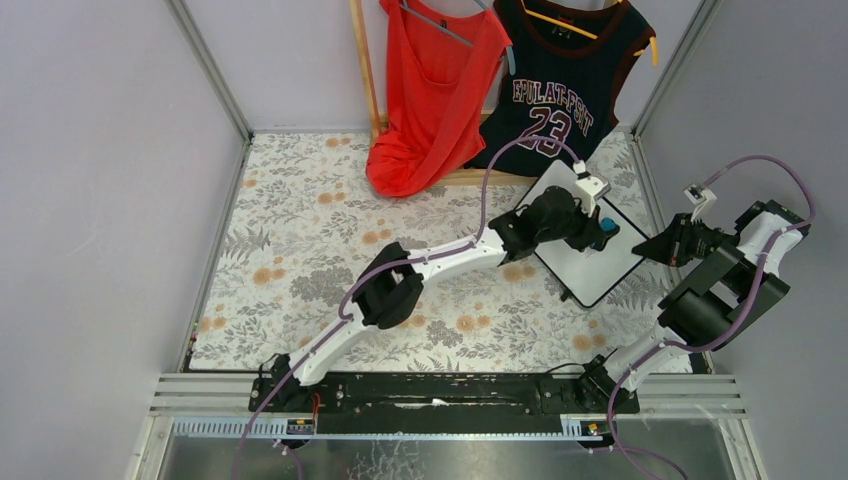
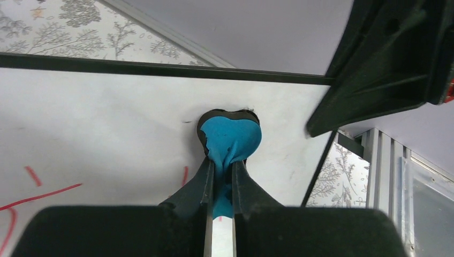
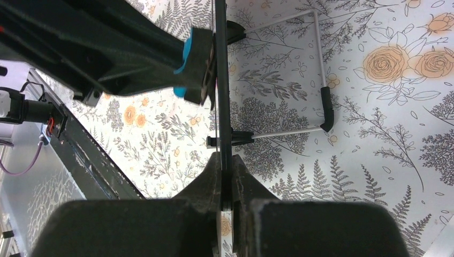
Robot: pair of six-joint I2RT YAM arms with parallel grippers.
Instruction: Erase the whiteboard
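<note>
The whiteboard (image 1: 590,262) lies at the right of the floral table, white with a thin black frame. In the left wrist view its surface (image 2: 107,128) carries thin red strokes (image 2: 43,193) at the lower left. My left gripper (image 1: 603,228) is shut on the small blue eraser (image 2: 230,136), which presses on the board near its far edge. My right gripper (image 1: 650,247) is shut on the board's right edge; the right wrist view shows the board edge-on (image 3: 222,96) between its jaws, with the eraser (image 3: 188,51) beyond.
A red top (image 1: 440,90) and a dark jersey (image 1: 560,85) hang on a wooden rack at the back. The board's wire stand with black feet (image 3: 326,110) shows underneath. Grey walls close in left and right.
</note>
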